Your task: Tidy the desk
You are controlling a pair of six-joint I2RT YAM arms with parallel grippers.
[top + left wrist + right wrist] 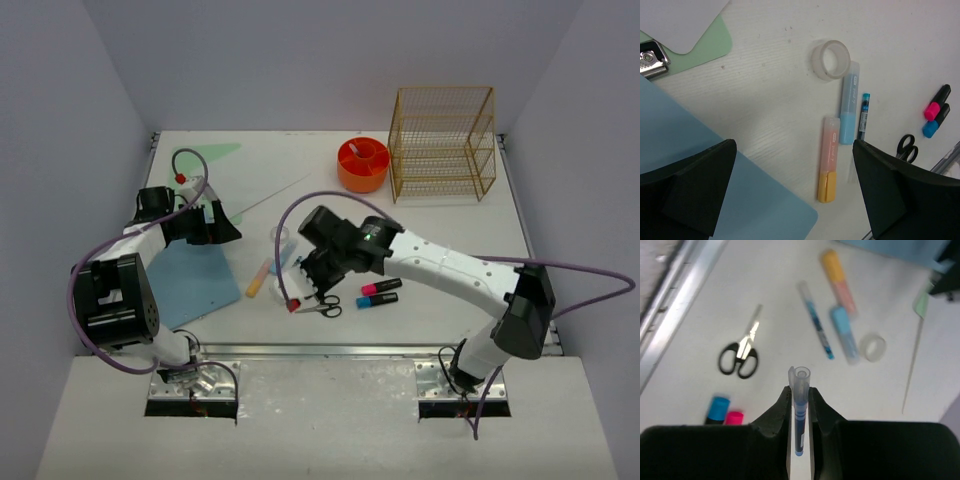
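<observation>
The white desk (300,165) carries scattered stationery. My right gripper (800,396) is shut on a blue pen (801,382) with a clear cap and holds it above the desk, over the scissors (322,305). My left gripper (792,165) stands wide open above the corner of a blue folder (690,165), with nothing between its fingers. A pink and orange highlighter (828,160), a pale blue highlighter (848,111), a thin teal pen (863,116) and a clear tape roll (830,60) lie beyond it.
A gold wire rack (442,143) stands at the back right, with an orange round holder (362,165) beside it. A pink marker (380,288) and a blue marker (377,300) lie right of the scissors. A green clipboard (710,45) lies at the back left.
</observation>
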